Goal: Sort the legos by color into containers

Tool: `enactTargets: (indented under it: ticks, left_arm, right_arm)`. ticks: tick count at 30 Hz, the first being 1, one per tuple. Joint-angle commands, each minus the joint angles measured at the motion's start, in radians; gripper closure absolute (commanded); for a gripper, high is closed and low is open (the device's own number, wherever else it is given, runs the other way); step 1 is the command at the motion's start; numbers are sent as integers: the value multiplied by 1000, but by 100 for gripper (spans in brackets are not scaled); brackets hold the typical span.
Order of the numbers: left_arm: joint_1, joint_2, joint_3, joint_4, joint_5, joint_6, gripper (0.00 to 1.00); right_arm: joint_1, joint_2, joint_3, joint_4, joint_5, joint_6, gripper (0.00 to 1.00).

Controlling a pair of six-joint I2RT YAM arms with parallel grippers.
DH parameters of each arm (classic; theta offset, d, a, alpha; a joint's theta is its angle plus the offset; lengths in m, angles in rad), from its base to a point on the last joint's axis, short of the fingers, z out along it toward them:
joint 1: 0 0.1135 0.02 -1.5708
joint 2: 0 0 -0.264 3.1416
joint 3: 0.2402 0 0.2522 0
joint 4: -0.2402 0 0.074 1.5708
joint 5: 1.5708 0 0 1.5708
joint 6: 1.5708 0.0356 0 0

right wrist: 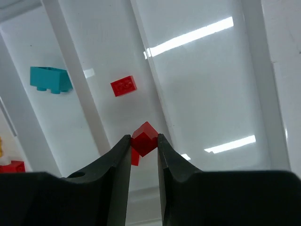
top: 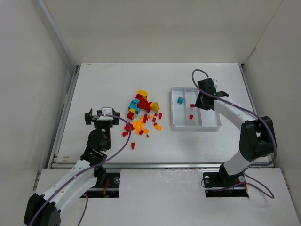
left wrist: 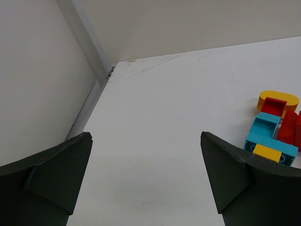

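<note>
The legos point(top: 143, 115) lie in a loose red, orange-yellow and teal pile on the table's middle. The white tray point(top: 195, 127) stands to their right with three compartments. Its left one holds a teal lego point(right wrist: 50, 79) and its middle one two red legos point(right wrist: 124, 86). My right gripper point(right wrist: 143, 141) hangs over the tray near the divider point(right wrist: 151, 84) between the middle and right compartments. It is shut on a small red lego point(right wrist: 144, 138). My left gripper point(left wrist: 146, 136) is open and empty, left of the pile, with some legos point(left wrist: 269, 139) at the right edge of its view.
Another red piece point(right wrist: 135, 157) shows just under the held one. White walls enclose the table on the left, back and right. A metal rail point(top: 66, 110) runs along the table's left edge. Stray red legos point(top: 133, 145) lie in front of the pile.
</note>
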State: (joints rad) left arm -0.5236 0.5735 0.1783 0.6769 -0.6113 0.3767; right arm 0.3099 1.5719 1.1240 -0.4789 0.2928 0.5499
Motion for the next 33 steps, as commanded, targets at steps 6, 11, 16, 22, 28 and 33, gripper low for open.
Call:
enactTargets:
  ticks: [6,11,16,22,28,33]
  left_arm:
    - [0,-12,1,47,18,2,0]
    - [0,-12,1,38,18,2,0]
    - [0,-12,1,38,27,2,0]
    - [0,-12,1,47,7,-16,0]
    - [10,-12,1,56,7,-30,0]
    - [10,-21,-8,56,7,-21,0]
  right_arm:
    - [-14,118,80,10,-92,-53,69]
    - [-14,108,82,0,-115,-53,43]
    - [35,24,63,0,-126,-96,33]
    - [338,-84,31,92,-173,-220,33]
    - [584,115,101,123,-234,-188,50]
    - [685,263,212,114,-244,-209,52]
